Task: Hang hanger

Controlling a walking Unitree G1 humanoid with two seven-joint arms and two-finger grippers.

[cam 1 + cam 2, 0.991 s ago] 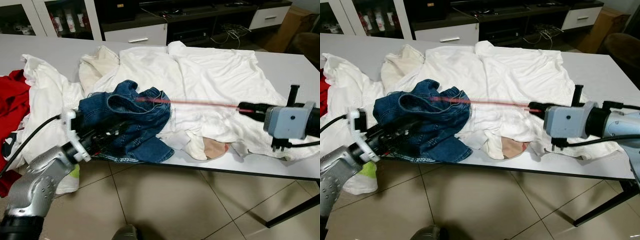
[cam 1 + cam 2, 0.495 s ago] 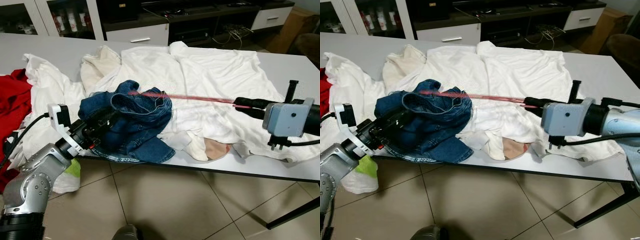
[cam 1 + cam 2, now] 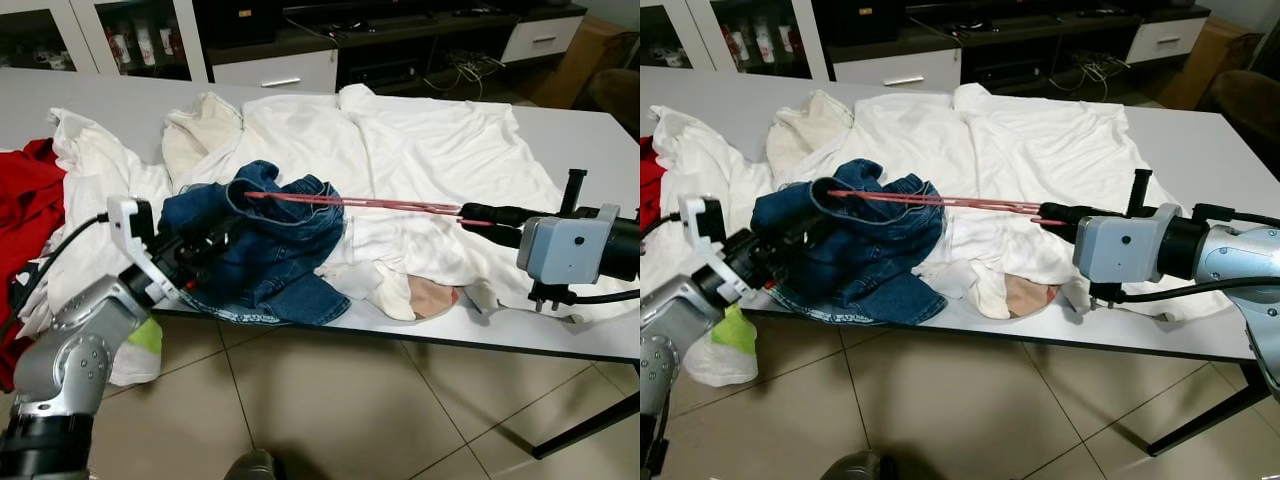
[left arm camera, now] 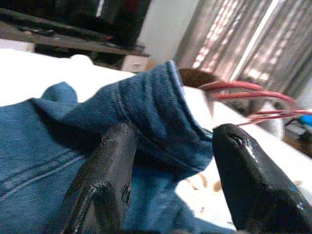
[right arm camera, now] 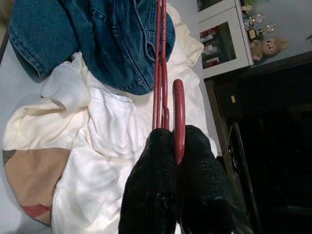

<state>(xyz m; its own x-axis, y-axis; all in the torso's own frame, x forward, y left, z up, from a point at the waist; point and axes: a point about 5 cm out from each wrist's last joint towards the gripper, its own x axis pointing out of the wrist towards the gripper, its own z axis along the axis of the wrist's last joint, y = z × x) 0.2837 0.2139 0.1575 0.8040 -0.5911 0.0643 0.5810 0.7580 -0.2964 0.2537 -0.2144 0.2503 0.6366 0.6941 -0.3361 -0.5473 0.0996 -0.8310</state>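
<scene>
Since the earlier frame, the red hanger (image 3: 350, 203) has been moved slightly and its far end is seen level at the waistband of the denim garment (image 3: 262, 243). Nearest, at the worktop (image 3: 560, 345) edge, the left hand (image 3: 205, 250) is pressed into the denim with its fingers (image 4: 105, 180) spread around a fold. The right hand (image 3: 470, 214) is pinched on the hanger's hook, as shown by the right wrist view. Beyond, white clothes (image 3: 400, 150) are spread; a red garment (image 3: 22, 205) lies at the left.
</scene>
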